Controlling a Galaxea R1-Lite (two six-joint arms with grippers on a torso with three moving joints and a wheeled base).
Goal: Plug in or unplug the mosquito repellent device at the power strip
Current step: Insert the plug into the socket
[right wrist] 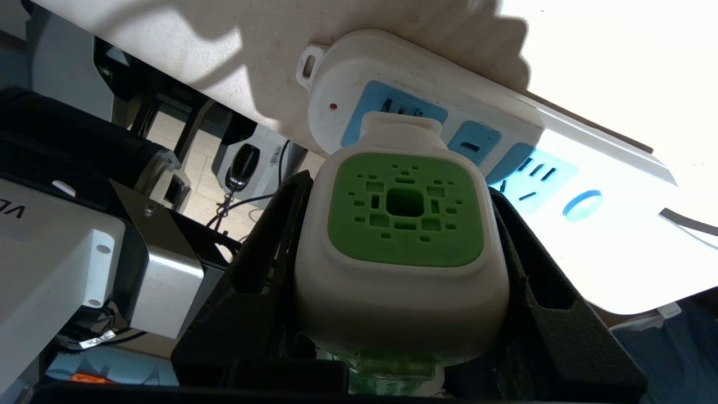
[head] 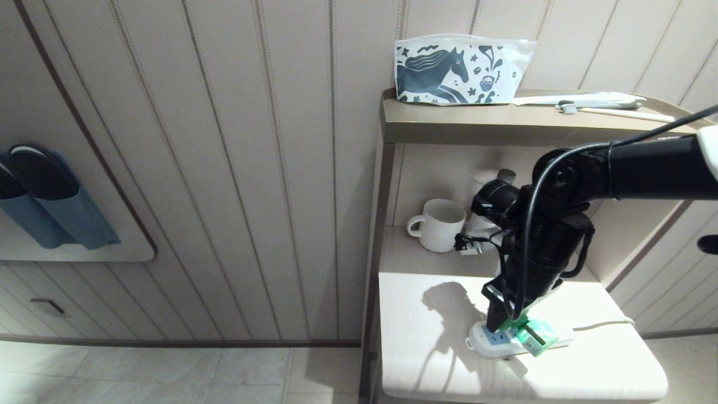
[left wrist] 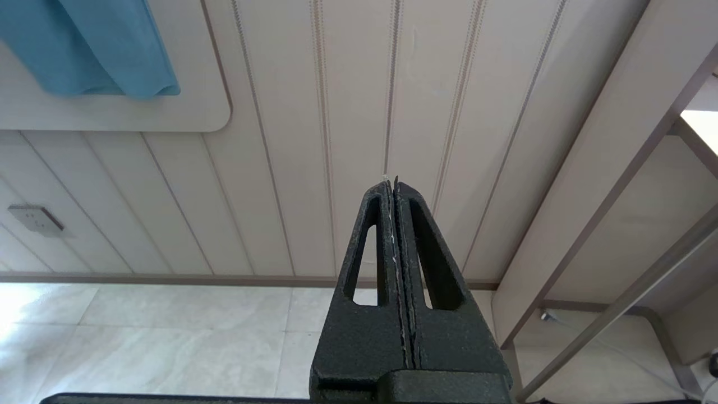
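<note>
The mosquito repellent device [right wrist: 401, 235], a white head with a green vented patch, sits between the fingers of my right gripper [right wrist: 398, 188], which is shut on its sides. Its plug end meets the first light-blue socket of the white power strip [right wrist: 561, 157]; the prongs are hidden. In the head view the right gripper [head: 513, 325] points down at the power strip [head: 485, 343] on the low white table [head: 426, 359], with the device's green bottle [head: 535, 335] sticking out beside it. My left gripper [left wrist: 394, 182] is parked facing the panelled wall, fingers pressed together.
The strip's thin cord [head: 603, 324] runs right across the table. A white ribbed mug [head: 440, 224] stands in the niche behind my arm. A horse-print pouch [head: 457, 70] lies on the upper shelf. Blue slippers [head: 50, 207] hang on the wall at left.
</note>
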